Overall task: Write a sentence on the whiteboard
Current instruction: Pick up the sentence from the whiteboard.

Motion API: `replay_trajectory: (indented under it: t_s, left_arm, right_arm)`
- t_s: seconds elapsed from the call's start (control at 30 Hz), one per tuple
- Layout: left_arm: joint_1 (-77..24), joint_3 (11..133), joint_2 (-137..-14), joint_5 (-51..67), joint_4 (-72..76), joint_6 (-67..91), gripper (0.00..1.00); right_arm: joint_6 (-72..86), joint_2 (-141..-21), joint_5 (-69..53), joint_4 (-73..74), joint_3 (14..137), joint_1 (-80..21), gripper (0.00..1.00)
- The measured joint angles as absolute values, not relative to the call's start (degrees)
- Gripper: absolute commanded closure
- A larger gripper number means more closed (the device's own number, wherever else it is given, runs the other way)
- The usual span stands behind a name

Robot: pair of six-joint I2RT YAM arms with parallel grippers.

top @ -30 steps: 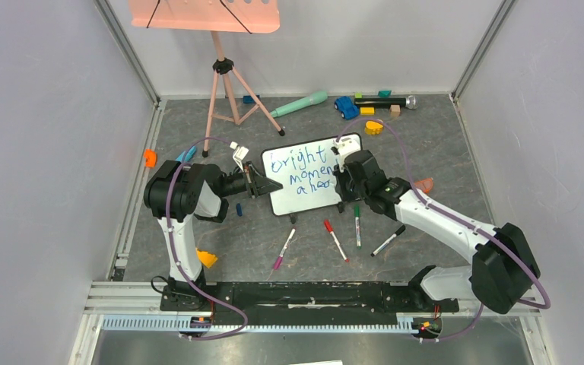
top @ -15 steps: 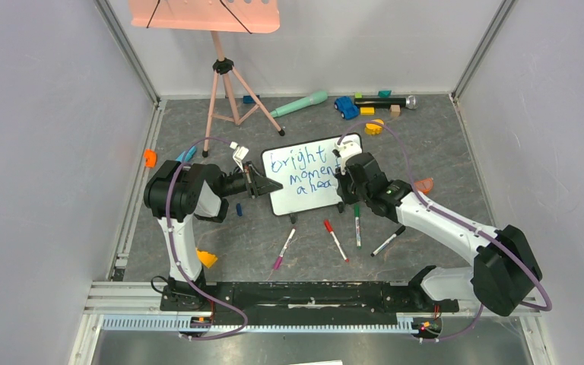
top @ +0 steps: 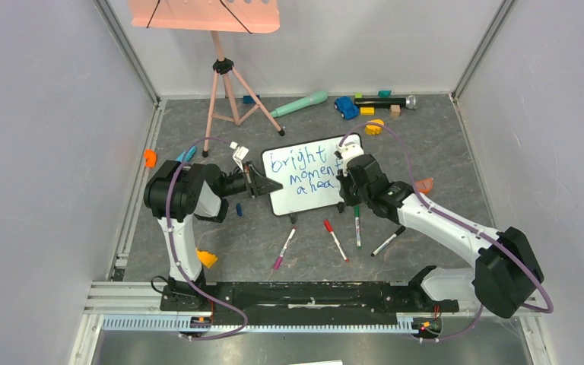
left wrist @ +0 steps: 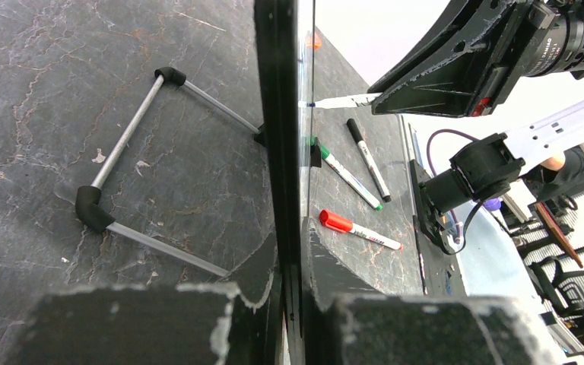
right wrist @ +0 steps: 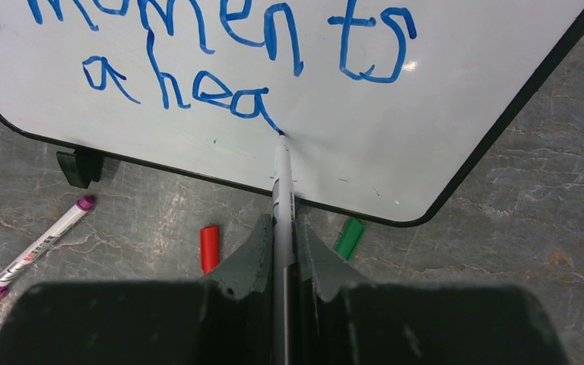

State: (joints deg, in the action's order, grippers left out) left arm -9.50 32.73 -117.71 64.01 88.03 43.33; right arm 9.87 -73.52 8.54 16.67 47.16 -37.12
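Observation:
The whiteboard (top: 304, 163) stands tilted at the table's middle; in the left wrist view its black frame (left wrist: 277, 114) shows edge-on. My left gripper (top: 268, 185) is shut on the board's left edge (left wrist: 295, 258). The sentence (top: 306, 172) reads "bright moments ahea" in blue; the right wrist view shows "moments" and "ahea" (right wrist: 179, 84). My right gripper (top: 342, 182) is shut on a white marker (right wrist: 282, 179). Its tip touches the board just after the last "a" of "ahea". The marker tip also shows in the left wrist view (left wrist: 334, 100).
Loose markers lie in front of the board: purple (top: 284, 249), red (top: 335, 240), green (top: 357, 225), black (top: 388, 240). A salmon-pink music stand (top: 224, 68) is at the back left. Toys (top: 365, 105) lie along the back edge. An orange piece (top: 207, 258) lies near the left base.
My right gripper has shifted slightly right and down along the third line with the marker. The last "a" of "ahea" is finished. The left gripper and board have not moved.

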Motion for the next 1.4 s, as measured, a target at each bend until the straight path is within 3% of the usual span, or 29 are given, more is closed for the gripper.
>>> replay_trajectory:
  t_s: [0.53, 1.4]
  left_arm:
    - [-9.5, 32.7, -117.7, 64.1, 88.0, 43.3, 0.98]
    - [-9.5, 32.7, -117.7, 64.1, 88.0, 43.3, 0.98]
  right_arm:
    - [9.8, -69.3, 9.2, 18.8, 48.7, -36.4, 1.00]
    - [9.2, -74.5, 10.8, 20.0, 51.3, -35.9, 1.00]
